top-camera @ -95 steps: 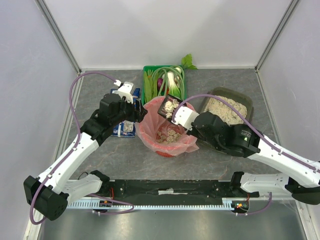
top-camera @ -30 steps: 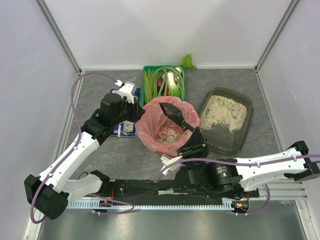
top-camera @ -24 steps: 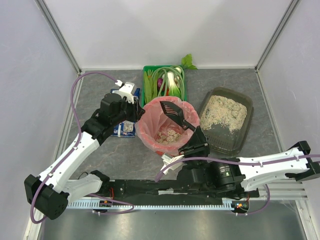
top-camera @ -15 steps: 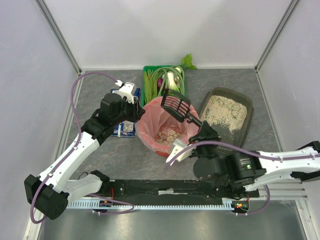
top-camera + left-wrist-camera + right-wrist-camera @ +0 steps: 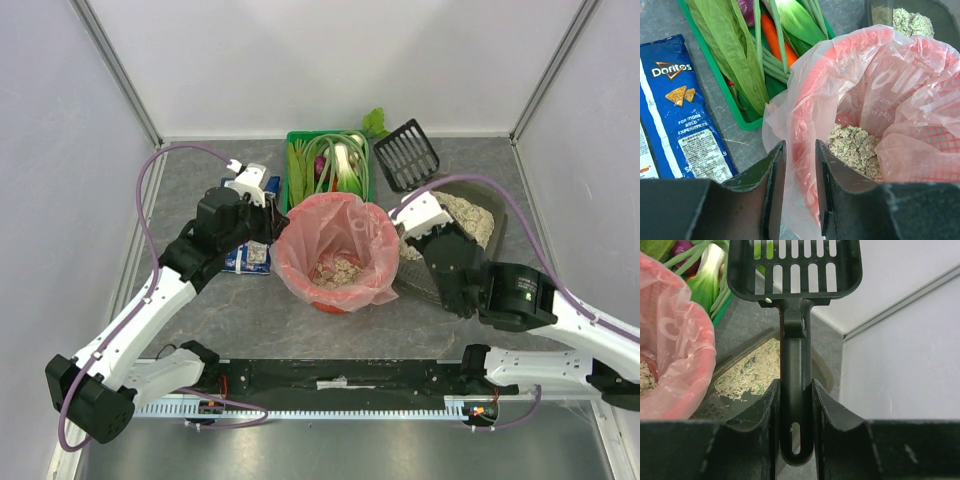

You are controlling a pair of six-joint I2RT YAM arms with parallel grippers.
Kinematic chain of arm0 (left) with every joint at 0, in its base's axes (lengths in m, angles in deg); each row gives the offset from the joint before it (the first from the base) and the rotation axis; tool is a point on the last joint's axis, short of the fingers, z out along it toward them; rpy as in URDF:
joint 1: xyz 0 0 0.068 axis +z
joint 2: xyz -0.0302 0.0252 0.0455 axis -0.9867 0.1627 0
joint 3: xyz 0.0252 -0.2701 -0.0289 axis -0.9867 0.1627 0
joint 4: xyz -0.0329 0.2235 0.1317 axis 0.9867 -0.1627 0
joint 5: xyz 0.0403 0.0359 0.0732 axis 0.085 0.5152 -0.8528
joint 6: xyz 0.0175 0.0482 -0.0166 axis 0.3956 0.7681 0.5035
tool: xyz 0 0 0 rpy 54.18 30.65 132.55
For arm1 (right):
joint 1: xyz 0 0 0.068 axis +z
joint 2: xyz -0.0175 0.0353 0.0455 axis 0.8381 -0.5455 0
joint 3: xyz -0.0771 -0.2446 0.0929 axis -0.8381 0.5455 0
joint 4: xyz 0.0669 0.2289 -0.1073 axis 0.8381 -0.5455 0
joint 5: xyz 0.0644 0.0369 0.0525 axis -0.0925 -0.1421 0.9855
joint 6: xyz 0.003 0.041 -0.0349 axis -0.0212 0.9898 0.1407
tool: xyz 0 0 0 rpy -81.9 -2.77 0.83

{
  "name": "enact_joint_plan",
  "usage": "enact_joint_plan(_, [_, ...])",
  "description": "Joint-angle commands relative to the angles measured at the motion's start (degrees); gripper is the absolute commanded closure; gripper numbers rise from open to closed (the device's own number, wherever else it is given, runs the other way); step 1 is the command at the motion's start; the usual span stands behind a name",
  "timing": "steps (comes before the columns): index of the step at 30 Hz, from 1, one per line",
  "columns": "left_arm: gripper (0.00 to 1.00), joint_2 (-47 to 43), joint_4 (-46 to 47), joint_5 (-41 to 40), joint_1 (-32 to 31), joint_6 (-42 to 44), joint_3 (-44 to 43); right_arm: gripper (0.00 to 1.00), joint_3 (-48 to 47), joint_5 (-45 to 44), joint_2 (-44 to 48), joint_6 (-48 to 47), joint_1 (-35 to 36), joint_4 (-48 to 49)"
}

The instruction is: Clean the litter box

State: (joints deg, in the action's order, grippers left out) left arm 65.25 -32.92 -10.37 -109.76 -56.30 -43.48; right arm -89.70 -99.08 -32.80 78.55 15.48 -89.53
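The litter box (image 5: 475,215), a dark tray of beige litter, lies right of the red bin lined with a pink bag (image 5: 335,250); my right arm covers its near part. It also shows in the right wrist view (image 5: 747,375) and the left wrist view (image 5: 910,20). My right gripper (image 5: 796,405) is shut on the handle of a black slotted scoop (image 5: 795,265). The scoop's empty head (image 5: 406,155) is raised over the box's far left corner. My left gripper (image 5: 800,165) is partly open at the bin's left rim and bag. Clumped litter (image 5: 855,147) lies in the bag.
A green crate of vegetables (image 5: 328,160) stands behind the bin, close to the scoop head. A blue Doritos bag (image 5: 682,110) lies left of the bin under my left arm. White walls close the back and both sides.
My right arm has swung the scoop from over the bin up and to the right, to above the litter box's far end. The left arm has not moved.
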Motion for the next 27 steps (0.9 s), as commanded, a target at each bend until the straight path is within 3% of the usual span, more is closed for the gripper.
enact_joint_plan(1, [0.64, -1.3, 2.55, 0.17, -0.23, 0.26, 0.4, 1.0, -0.96, 10.33, -0.47, 7.97, -9.38, 0.67])
enact_joint_plan(6, [0.64, -1.57, 2.37, 0.26, -0.23, 0.7, 0.31, 1.0, 0.79, 22.19, -2.31, 11.32, -27.75, 0.93])
enact_joint_plan(11, [0.64, -1.92, 2.46, -0.27, -0.23, 0.87, 0.31, 1.0, 2.73, 39.76, -4.95, 15.79, -46.18, 1.64])
enact_joint_plan(14, [0.64, -2.09, 2.28, -0.27, -0.23, 0.96, 0.31, 1.0, 3.78, 47.83, -6.27, 17.91, -53.15, 1.38])
enact_joint_plan(20, [0.64, -1.74, 2.28, -0.01, -0.23, 1.14, 0.23, 1.0, 3.7, 54.02, -9.16, 22.4, -60.72, -5.11])
enact_joint_plan(27, [0.64, -1.66, 2.02, -0.71, -0.23, 1.49, 0.23, 1.0, 4.66, 57.8, -10.84, 26.09, -64.34, -15.84])
